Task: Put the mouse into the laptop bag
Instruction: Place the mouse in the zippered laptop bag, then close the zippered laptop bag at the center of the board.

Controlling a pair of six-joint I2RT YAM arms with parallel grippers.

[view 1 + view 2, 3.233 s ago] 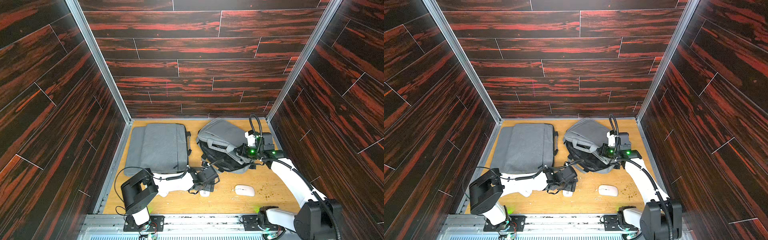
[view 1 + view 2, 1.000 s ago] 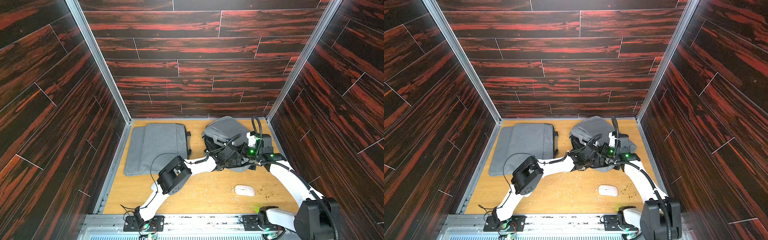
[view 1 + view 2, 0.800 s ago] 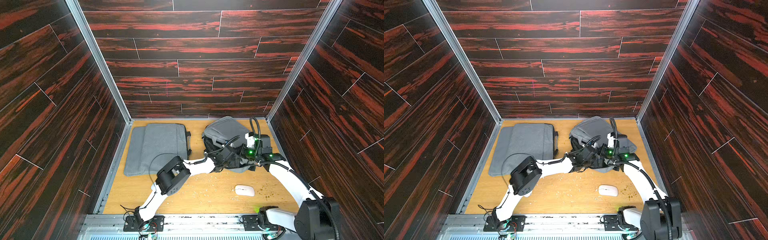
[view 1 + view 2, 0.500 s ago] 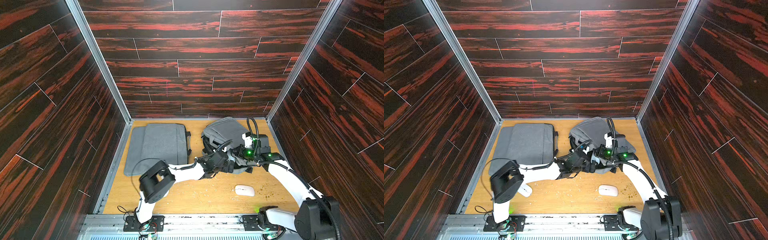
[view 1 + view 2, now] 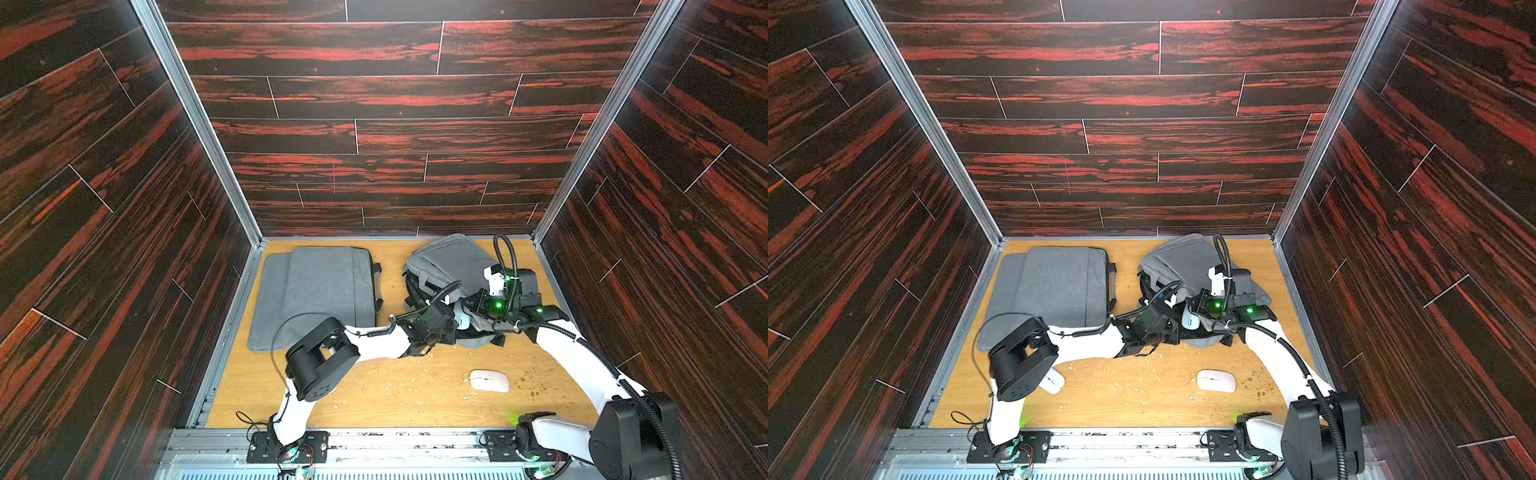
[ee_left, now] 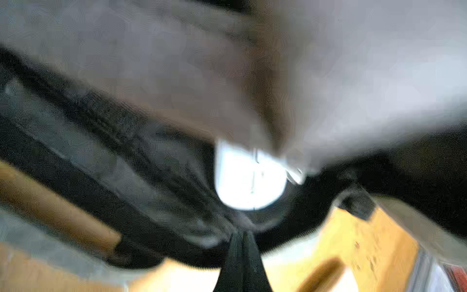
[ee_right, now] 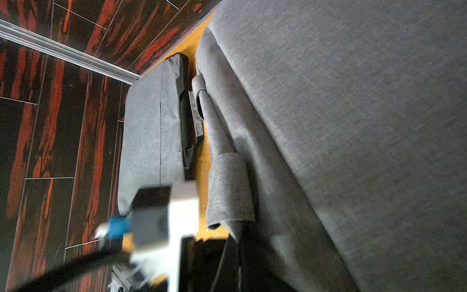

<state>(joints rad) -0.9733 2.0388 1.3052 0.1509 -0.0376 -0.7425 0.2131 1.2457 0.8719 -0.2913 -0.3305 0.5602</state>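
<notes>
Left arm's stretched low toward the laptop bag [image 5: 449, 257]; left gripper [image 6: 242, 239] pinched together, empty, just short of the mouse [image 6: 249, 177]. The right gripper [image 5: 478, 305] is closed tight at the bag.

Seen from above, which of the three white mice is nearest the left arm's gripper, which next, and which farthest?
From the left gripper, in a top view:
1. Nearest mouse: at the mouth of the grey bag, just ahead of the gripper.
2. Middle mouse: out on the table, toward the right arm's side.
3. Farthest mouse: beside the left arm's elbow.
</notes>
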